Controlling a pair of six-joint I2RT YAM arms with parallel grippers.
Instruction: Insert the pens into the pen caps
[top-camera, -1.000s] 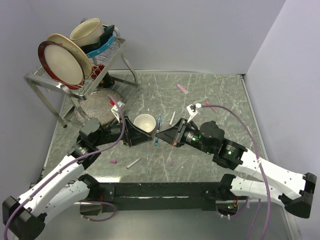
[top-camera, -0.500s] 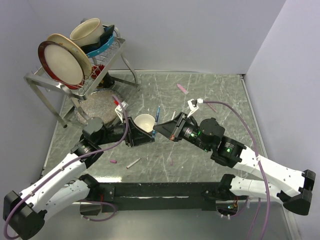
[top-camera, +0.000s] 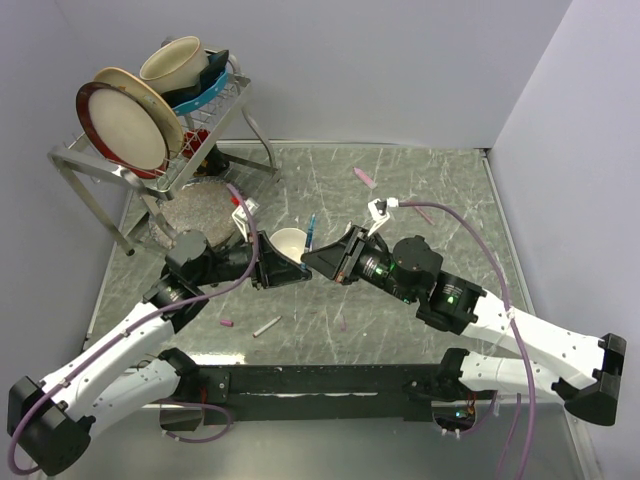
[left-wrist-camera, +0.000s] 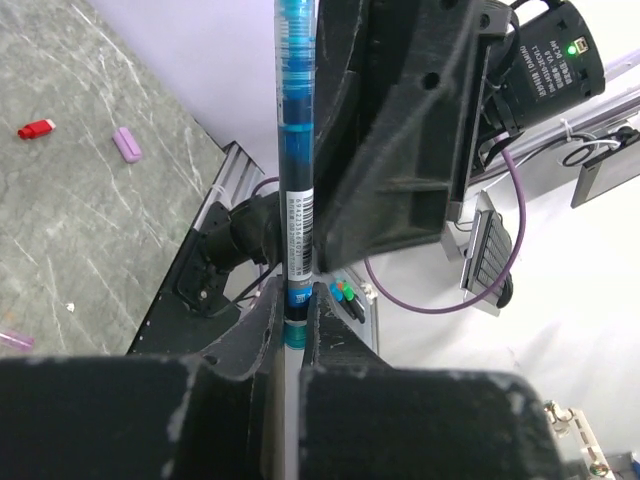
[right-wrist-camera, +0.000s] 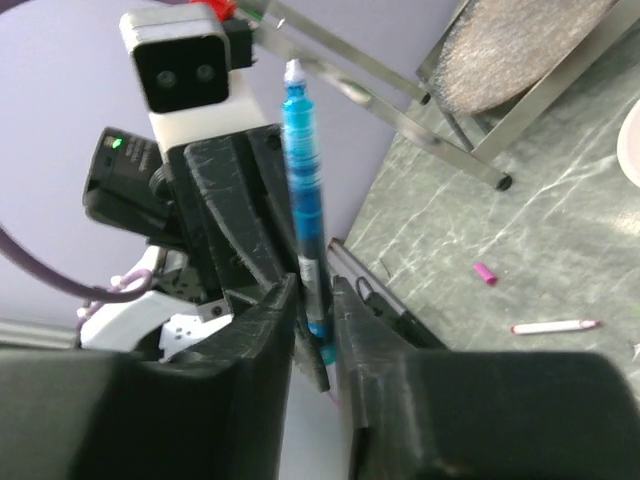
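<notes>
A blue pen (top-camera: 310, 232) stands between my two grippers above the table, beside the white bowl (top-camera: 285, 240). My left gripper (top-camera: 287, 267) is shut on the lower end of the blue pen (left-wrist-camera: 296, 150), seen pinched in the left wrist view (left-wrist-camera: 292, 315). My right gripper (top-camera: 320, 262) faces it, its jaws standing a little apart around the blue pen (right-wrist-camera: 304, 180), with a slim gap showing (right-wrist-camera: 315, 300). A white pen (top-camera: 267, 326) and a pink cap (top-camera: 228, 323) lie on the table near the left arm. A red cap (left-wrist-camera: 36, 128) and a lilac cap (left-wrist-camera: 126, 144) lie apart.
A metal dish rack (top-camera: 150, 150) with plates and a cup stands at the back left, a grey round mat (top-camera: 195, 215) beneath it. A pink pen (top-camera: 364, 178) and another (top-camera: 420, 212) lie toward the back right. Grey walls close three sides.
My right gripper carried the blue pen leftward and up to the left gripper. The left jaws closed on the pen, and the right jaws loosened around it.
</notes>
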